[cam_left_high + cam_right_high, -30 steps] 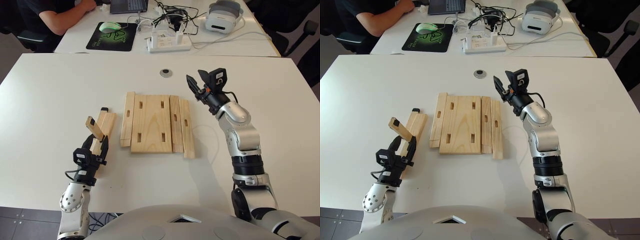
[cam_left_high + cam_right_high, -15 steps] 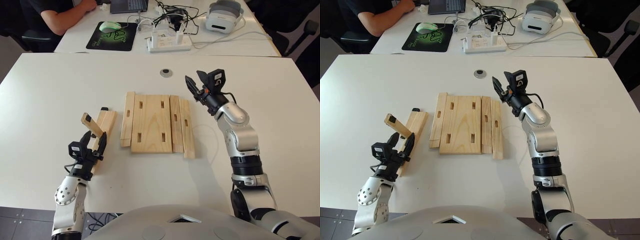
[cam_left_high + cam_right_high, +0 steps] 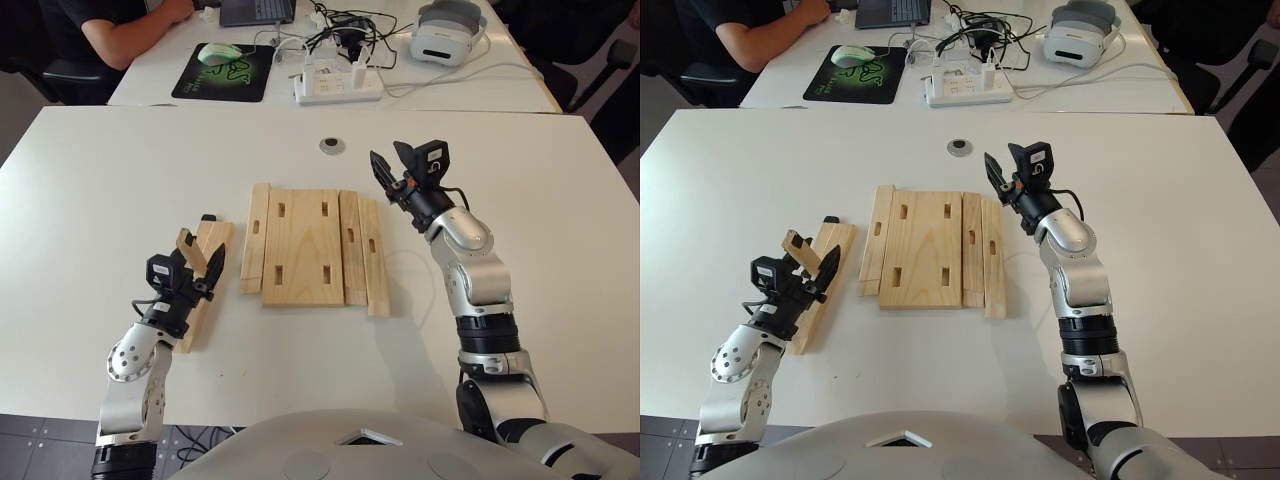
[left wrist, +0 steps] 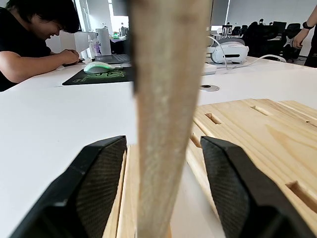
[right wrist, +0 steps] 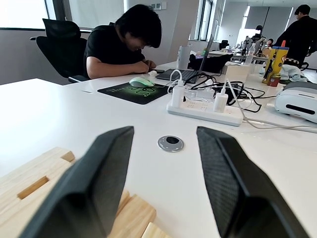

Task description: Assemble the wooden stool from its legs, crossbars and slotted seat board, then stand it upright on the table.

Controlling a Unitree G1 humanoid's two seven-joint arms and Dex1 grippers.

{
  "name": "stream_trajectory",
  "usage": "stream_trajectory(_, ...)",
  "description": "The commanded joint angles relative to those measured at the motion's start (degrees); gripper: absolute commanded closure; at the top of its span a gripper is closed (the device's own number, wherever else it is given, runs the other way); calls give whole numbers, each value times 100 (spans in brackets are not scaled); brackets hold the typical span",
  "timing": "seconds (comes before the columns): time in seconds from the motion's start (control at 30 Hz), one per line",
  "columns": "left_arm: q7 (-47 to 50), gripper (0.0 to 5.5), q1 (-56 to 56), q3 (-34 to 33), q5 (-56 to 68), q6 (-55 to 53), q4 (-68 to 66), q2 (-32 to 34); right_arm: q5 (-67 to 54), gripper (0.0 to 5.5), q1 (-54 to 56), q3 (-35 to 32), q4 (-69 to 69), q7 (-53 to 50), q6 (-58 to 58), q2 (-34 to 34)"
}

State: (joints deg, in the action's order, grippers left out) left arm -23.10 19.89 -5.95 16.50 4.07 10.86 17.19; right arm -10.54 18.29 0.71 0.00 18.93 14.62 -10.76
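The slotted seat board [image 3: 303, 245] lies flat mid-table. One wooden strip [image 3: 256, 237] lies along its left side and two [image 3: 352, 245] [image 3: 374, 258] along its right. Left of them is a small pile of wooden pieces [image 3: 197, 318]. Over that pile my left gripper [image 3: 200, 262] is part open around a short wooden piece [image 3: 186, 241], which tilts up between its fingers [image 4: 99, 188]. My right gripper [image 3: 393, 163] hangs open and empty just beyond the far end of the right-hand strips. The ends of those strips lie below its fingers [image 5: 104, 188].
A round cable grommet [image 3: 332, 146] sits in the table behind the boards. On the far table are a power strip [image 3: 338, 88] with cables, a mouse pad [image 3: 225, 70] and a white headset [image 3: 450, 30]; a person sits there. Bare table lies right of the strips.
My left gripper has moved forward and to the right with the short piece, which is now higher over the pile. The right gripper has barely shifted.
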Motion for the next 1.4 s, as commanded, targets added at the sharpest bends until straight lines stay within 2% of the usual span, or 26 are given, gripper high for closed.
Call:
stream_trajectory(0.03,-16,288,14,-8,-72,-11,-106,-35,-23,315,58,-7,-105,16,64,6)
stream_trajectory(0.57,-97,506,2,-25,73,76,-83,-182,18,315,-1,97,-230,57,176,-4)
stream_trajectory(0.73,-110,509,-221,96,-67,153,-318,-227,166,315,114,462,-697,269,252,-111)
stream_trajectory(0.87,-101,509,-455,319,-399,290,-667,-238,-282,315,701,688,-1418,391,1092,132)
stream_trajectory(1.0,-34,509,-667,512,-645,366,-926,-318,-849,259,1051,916,-1710,554,1861,467)
stream_trajectory(1.13,15,509,-849,690,-816,194,-1158,-360,-1002,204,1374,1160,-1148,525,2247,856)
stream_trajectory(1.27,97,509,-1080,785,-851,-90,-1231,-426,-906,204,1573,1472,-724,630,2027,1160)
stream_trajectory(1.33,112,509,-1206,848,-873,-233,-1250,-439,-888,227,1652,1593,-566,689,1939,1284)
stream_trajectory(1.4,106,509,-1327,938,-857,-366,-1221,-485,-839,281,1695,1694,-435,787,1819,1351)
